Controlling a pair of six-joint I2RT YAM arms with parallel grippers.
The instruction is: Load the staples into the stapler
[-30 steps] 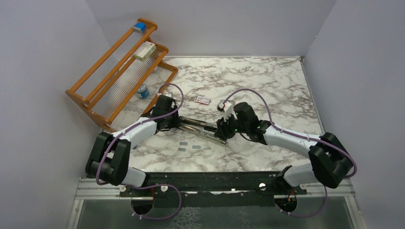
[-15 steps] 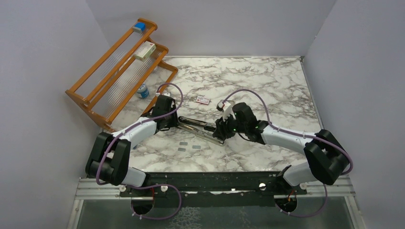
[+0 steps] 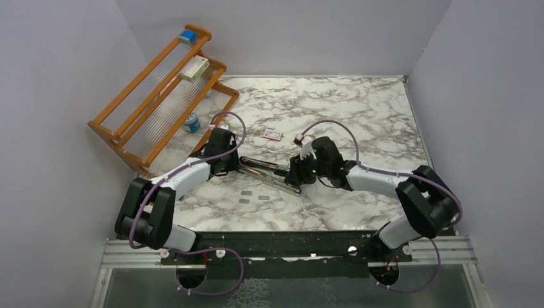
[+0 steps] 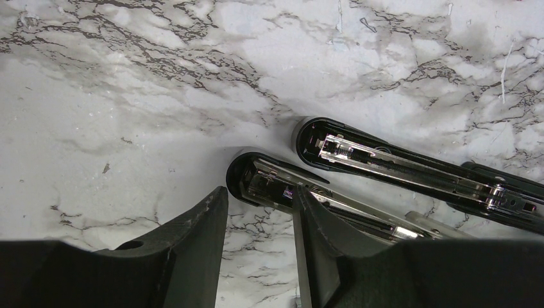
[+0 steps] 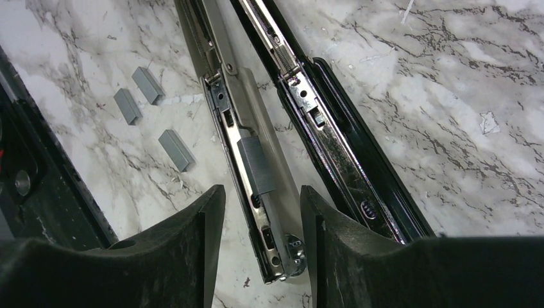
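Right tool (image 5: 261, 190): jaws parted astride the stapler (image 5: 349, 147) rail, where a staples (image 5: 256, 165) strip sits. Left tool (image 4: 260, 190): parted, grip unclear. Your risk: nudging that strip askew, jamming closure.

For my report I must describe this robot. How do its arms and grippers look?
The left arm and right arm have white tube-like links between bulky black joint housings. A thin purple cable loops along each. A small green light glows near the right wrist. The left gripper and right gripper each have two matte black fingers narrowing to blunt tips.
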